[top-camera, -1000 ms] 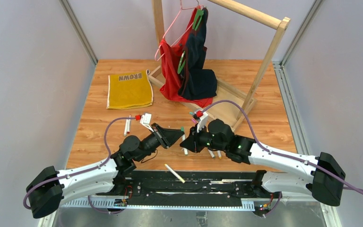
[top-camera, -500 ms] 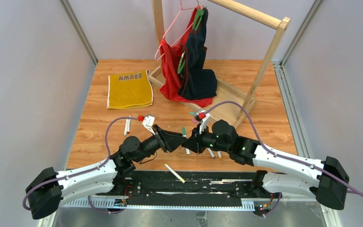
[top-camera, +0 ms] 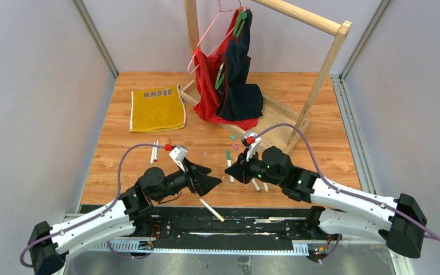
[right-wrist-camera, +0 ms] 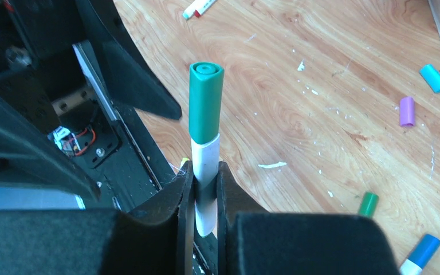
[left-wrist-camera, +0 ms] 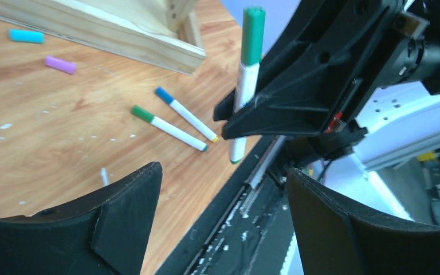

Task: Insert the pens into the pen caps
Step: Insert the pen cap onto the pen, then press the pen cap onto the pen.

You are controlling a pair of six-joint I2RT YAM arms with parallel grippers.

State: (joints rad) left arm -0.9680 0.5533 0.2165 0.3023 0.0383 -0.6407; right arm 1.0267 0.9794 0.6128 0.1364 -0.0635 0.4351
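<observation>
Two pens [top-camera: 154, 152] lie side by side at the left of the worktop [top-camera: 109, 154]. The left gripper [left-wrist-camera: 222, 171] is spread wide and holds nothing. A yellow-ended pen [top-camera: 212, 210] lies below it, across the worktop's near edge. The right gripper [right-wrist-camera: 205, 172] pinches a white-barrelled pen [right-wrist-camera: 205, 157] upright, with a green cap [right-wrist-camera: 206, 103] seated on its top end. Nearby on the worktop lie a green-capped pen [left-wrist-camera: 169, 127], a blue-capped pen [left-wrist-camera: 186, 113], a loose purple cap [right-wrist-camera: 407, 110] and a teal cap [right-wrist-camera: 433, 78].
</observation>
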